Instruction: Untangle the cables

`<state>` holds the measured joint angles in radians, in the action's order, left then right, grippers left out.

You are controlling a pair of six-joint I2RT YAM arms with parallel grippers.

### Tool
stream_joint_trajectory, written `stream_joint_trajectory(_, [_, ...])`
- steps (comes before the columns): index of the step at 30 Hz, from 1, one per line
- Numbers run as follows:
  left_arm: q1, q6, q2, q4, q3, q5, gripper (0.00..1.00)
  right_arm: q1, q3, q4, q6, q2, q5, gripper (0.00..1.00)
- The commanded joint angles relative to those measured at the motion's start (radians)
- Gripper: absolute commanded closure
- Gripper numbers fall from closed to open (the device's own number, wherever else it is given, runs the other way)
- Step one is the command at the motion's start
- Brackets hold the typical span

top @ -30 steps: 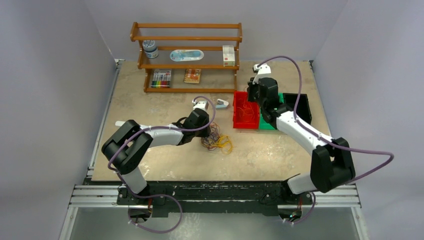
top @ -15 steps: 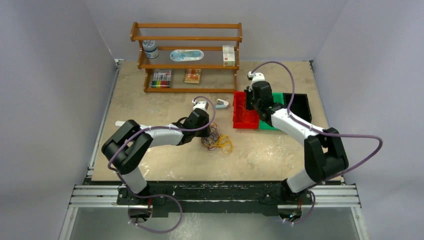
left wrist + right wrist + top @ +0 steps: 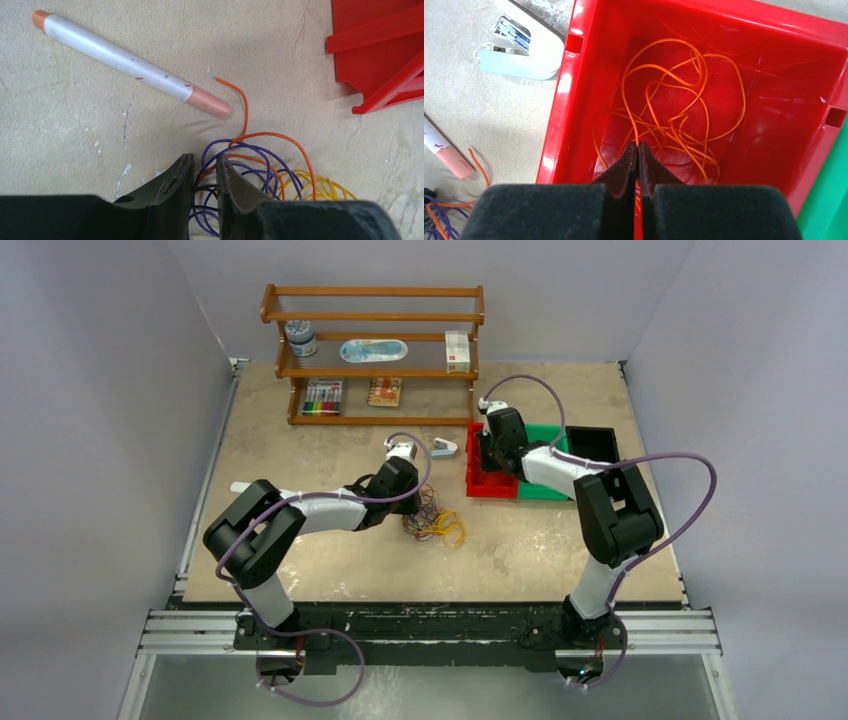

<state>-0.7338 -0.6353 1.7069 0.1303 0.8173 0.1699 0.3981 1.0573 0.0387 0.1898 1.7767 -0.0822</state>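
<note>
The cables (image 3: pixel 435 523) lie in a fist-sized tangle of purple, orange and yellow loops mid-table, also in the left wrist view (image 3: pixel 270 165). My left gripper (image 3: pixel 413 508) (image 3: pixel 205 159) rests on the tangle's left side. Its jaws are nearly together, with purple and orange strands in the narrow gap. My right gripper (image 3: pixel 490 462) (image 3: pixel 638 145) is shut inside the red bin (image 3: pixel 559 100). A thin orange cable (image 3: pixel 630 112) runs into its fingertips. Several loose orange cables (image 3: pixel 684 100) lie on the bin floor.
A white pen (image 3: pixel 120 57) with a pink tip lies beside the tangle. A white stapler (image 3: pixel 445 448) sits left of the red bin (image 3: pixel 470 480). A green bin (image 3: pixel 545 490) and a black bin (image 3: pixel 592 445) stand right of it. A wooden shelf (image 3: pixel 372 350) stands at the back.
The right arm lowered its gripper almost straight down into the red bin. The left arm and the tangle have not moved.
</note>
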Motion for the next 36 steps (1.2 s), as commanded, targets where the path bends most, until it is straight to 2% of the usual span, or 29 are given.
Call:
stream_joint_trajectory(1, [-0.001,0.014,-0.008,-0.076,0.0,0.031,0.77,-0.002,0.046,0.002,-0.007,-0.008,0.02,1.0])
stream_joint_trajectory(5, [-0.001,0.014,-0.01,-0.076,0.0,0.031,0.76,-0.002,0.032,0.017,-0.01,-0.05,0.011,1.0])
stream_joint_trajectory(11, [-0.001,0.013,-0.024,-0.073,-0.008,0.037,0.73,-0.002,0.0,0.042,-0.016,-0.166,-0.036,0.85])
stream_joint_trajectory(15, [-0.001,0.015,-0.033,-0.072,-0.004,0.042,0.71,-0.003,-0.016,0.055,-0.025,-0.251,-0.074,0.71])
stream_joint_trajectory(17, [-0.001,0.014,-0.037,-0.076,0.001,0.042,0.7,-0.002,-0.022,0.057,-0.028,-0.29,-0.097,0.58])
stream_joint_trajectory(19, [0.0,0.013,-0.042,-0.076,0.003,0.042,0.69,-0.002,-0.03,0.059,-0.031,-0.326,-0.121,0.52])
stream_joint_trajectory(26, [-0.001,0.011,-0.085,-0.077,0.001,0.049,0.66,-0.003,-0.082,0.109,-0.025,-0.47,-0.153,0.48])
stream_joint_trajectory(36, [-0.001,0.025,-0.184,-0.069,0.002,0.039,0.63,-0.002,-0.214,0.239,-0.002,-0.629,0.058,0.46])
